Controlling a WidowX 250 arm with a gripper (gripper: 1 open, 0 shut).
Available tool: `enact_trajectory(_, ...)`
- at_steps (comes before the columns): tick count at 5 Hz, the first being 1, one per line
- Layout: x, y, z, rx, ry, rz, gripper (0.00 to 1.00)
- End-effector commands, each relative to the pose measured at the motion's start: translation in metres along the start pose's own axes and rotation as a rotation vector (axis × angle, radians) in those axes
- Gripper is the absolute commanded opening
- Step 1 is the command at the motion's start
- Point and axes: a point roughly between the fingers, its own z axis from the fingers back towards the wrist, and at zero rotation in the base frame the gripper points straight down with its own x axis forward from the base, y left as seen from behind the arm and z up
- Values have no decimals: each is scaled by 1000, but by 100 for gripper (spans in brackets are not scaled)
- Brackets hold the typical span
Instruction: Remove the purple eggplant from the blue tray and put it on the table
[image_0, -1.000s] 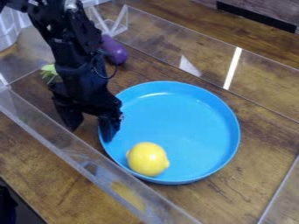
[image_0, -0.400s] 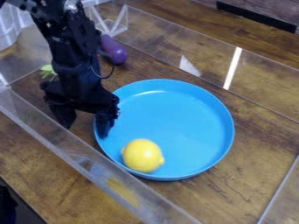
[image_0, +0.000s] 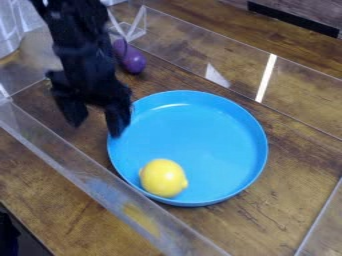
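Fingers (image_0: 98, 122) spread wide and empty, motion-blurred beside the rim of the blue tray (image_0: 203, 130) (contact with it impossible to tell). Purple eggplant (image_0: 131, 60) outside the tray, on the table (image_0: 291, 165) beyond the fingers; yellow lemon (image_0: 163, 178) inside, near the rim.

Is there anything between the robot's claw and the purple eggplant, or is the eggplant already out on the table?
Nothing visible stands between them: the eggplant already lies on the table, outside the blue tray. The open claw is at the tray's left edge in the picture.
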Motion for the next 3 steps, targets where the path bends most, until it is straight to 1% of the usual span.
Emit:
enact_trajectory(1,34,17,23,-13,-84,-5,100)
enact_trajectory(2,56,26,31,-23,-103,-21,100)
enact_trajectory(3,83,33,31,-35,-118,-66,100)
